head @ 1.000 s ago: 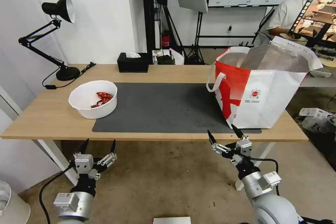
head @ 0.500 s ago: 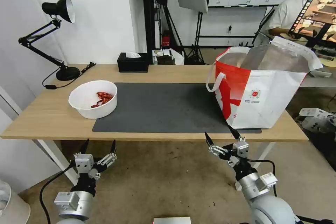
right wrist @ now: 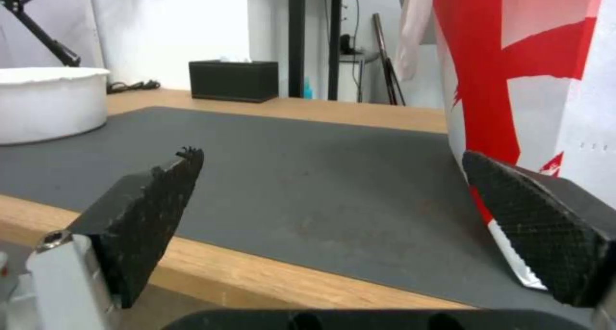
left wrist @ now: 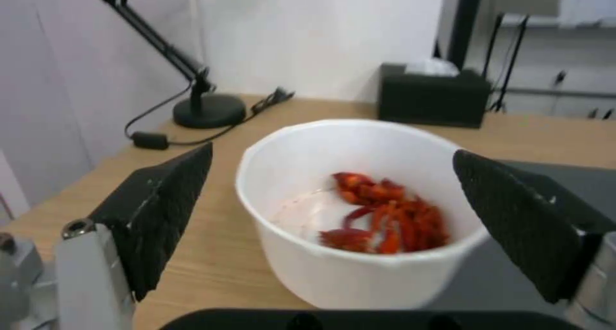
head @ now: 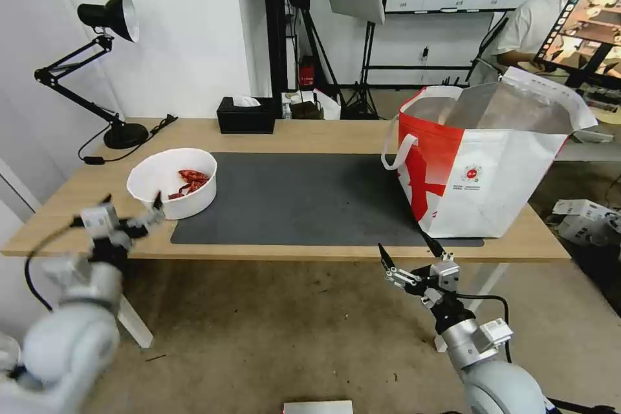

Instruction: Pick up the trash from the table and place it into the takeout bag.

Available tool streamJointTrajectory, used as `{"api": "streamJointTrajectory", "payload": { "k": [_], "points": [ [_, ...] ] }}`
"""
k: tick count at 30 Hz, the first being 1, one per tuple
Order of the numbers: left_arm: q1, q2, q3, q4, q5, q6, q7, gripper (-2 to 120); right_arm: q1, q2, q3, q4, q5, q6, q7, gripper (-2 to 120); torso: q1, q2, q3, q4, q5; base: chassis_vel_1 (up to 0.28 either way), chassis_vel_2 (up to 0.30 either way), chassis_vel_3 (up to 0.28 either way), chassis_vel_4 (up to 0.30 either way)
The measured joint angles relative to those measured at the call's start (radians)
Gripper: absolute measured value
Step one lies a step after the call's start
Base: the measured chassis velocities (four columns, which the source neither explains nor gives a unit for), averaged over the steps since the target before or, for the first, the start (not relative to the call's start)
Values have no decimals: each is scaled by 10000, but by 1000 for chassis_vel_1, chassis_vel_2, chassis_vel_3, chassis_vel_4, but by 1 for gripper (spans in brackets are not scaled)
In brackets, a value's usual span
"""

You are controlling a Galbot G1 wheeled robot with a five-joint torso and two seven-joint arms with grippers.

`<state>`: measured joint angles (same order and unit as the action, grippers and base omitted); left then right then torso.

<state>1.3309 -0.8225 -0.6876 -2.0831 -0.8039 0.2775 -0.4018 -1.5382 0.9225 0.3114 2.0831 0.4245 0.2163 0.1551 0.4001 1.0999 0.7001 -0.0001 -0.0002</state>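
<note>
On the long light-wood surface (head: 304, 136), a large matte dark grey mat (head: 304, 197) lies as the landmark for everything else. Just off the mat's left edge, overlapping its far-left corner a little, sits the round white bowl (head: 172, 182) of smooth thin plastic, with wrinkled red scraps (head: 187, 182) in its bottom. At the mat's right end stands the big boxy red-and-white takeout bag (head: 479, 162), woven-looking outside and lined with crinkled silver foil, its mouth open and its white loop handles (head: 394, 155) drooping toward the mat. A small round red logo (head: 471, 173) marks its white face; the small print under it is too small to read.

Left of the mat, the left gripper (head: 128, 213) hangs over the near-left part of the surface, just in front of the bowl. In the left wrist view its jaws are spread wide, the black cross-hatched pads (left wrist: 160, 209) standing apart on either side of the bowl (left wrist: 363, 209), not touching it.

Below the mat's near-right corner, under the surface's front edge, the right gripper (head: 414, 257) hangs with its jaws wide and nothing between them.

Behind the mat stands a rectangular black tissue box (head: 246, 115) with white tissue poking up. Far left of the mat stands a jointed black desk lamp (head: 107, 19) on a round base.
</note>
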Motion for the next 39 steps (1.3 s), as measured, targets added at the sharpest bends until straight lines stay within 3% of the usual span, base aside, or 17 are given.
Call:
{"api": "streamJointTrajectory", "payload": {
  "k": [1,2,4,6,8,13,18,29,39],
  "points": [
    [-555,502,97,327,-889,506,-311,100,2,-1,0,0,1,-1,0,100,0,0,0,1,0,0,0,0,0],
    [-555,502,97,327,-889,506,-311,100,2,-1,0,0,1,-1,0,100,0,0,0,1,0,0,0,0,0],
    [-1668,1303,372,1143,-2669,1343,-678,100,3,-2,0,0,4,-1,0,100,0,-1,0,0,0,0,0,0,0],
    [-2019,1544,507,1456,-3129,1557,-712,100,3,-3,-1,0,5,-1,0,100,0,0,0,0,0,0,0,0,0],
    [-2785,1940,795,2090,-4266,2234,-812,100,5,-4,0,1,7,-1,0,100,0,0,0,2,0,0,0,0,0],
    [-4057,2266,1484,3106,-5853,3364,-1468,100,6,-5,0,3,8,-1,-2,100,0,-1,0,2,0,0,0,0,0],
    [-5175,2230,2242,3945,-6991,3612,-1919,100,7,-4,0,3,9,-2,-2,100,0,-1,0,2,1,0,0,0,0],
    [-6353,1775,3394,5015,-7517,3822,-2354,100,6,-5,0,4,9,-2,-2,100,0,0,-1,1,1,0,0,0,0],
    [-6701,1439,3786,5499,-7732,3863,-2461,99,7,-5,-1,4,9,-1,-2,100,-1,0,-1,1,2,0,0,0,0]
  ]
}}
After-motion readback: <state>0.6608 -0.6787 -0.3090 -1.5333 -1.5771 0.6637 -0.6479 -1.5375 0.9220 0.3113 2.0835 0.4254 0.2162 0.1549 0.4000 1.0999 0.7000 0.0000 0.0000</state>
